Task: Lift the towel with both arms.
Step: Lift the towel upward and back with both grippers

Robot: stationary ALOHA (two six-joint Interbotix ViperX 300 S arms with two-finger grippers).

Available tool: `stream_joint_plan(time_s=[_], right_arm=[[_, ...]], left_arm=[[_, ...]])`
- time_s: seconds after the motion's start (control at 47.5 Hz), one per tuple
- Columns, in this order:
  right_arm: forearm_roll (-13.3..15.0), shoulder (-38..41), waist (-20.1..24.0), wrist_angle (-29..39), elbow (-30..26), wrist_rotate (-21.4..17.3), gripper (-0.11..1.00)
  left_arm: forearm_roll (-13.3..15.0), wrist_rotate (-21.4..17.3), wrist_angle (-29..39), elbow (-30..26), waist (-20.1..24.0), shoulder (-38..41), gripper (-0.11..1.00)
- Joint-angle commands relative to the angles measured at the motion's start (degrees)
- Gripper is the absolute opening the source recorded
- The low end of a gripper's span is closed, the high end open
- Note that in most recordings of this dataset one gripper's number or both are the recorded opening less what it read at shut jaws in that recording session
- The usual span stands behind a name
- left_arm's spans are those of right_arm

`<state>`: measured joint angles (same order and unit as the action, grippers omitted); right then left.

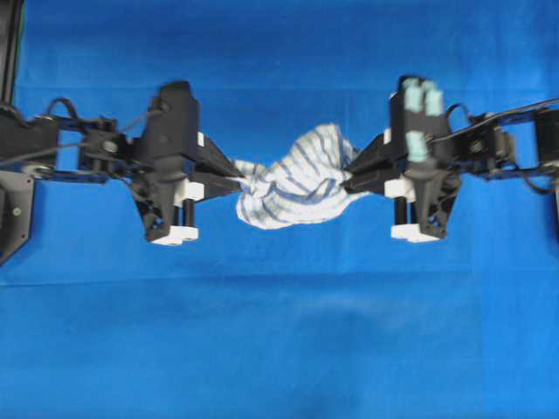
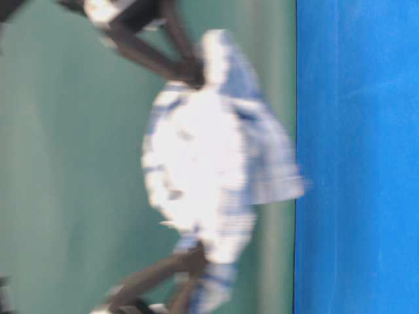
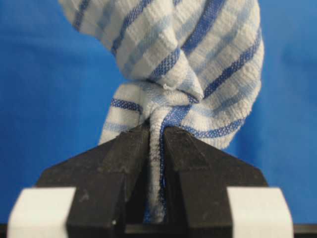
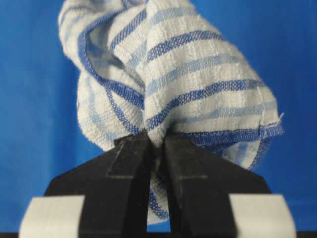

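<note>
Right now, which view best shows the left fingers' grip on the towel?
Left wrist view: sharp and close, the left gripper has its fingers shut on a pinched fold of the towel. Overhead shows the towel strung between both grippers, small and slightly soft. Table-level is blurred. Right wrist shows only the right gripper's pinch.

Striped towel — bunched, aloft

Robot lab bench: blue table cover, plain green backdrop (no furnishings).
</note>
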<state>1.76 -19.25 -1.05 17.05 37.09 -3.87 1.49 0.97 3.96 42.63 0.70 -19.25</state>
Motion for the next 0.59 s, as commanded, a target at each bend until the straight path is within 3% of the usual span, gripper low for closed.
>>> stream_joint_plan(time_s=[0.0, 0.274, 0.569], right_arm=[[0.53, -3.34, -0.18, 2.46, -4.13, 0.09, 0.11], [2.72, -7.21, -0.18, 10.55, -14.50, 0.18, 0.11], [6.06, -8.17, -0.18, 16.17, -24.96, 0.62, 0.11]], left_arm=[[0.09, -0.09, 3.16, -3.52, 0.18, -3.87, 0.04], [-0.09, -0.53, 14.33, -14.24, 0.18, -12.04, 0.04], [-0.26, -4.13, 18.54, -23.12, 0.35, -13.54, 0.04]])
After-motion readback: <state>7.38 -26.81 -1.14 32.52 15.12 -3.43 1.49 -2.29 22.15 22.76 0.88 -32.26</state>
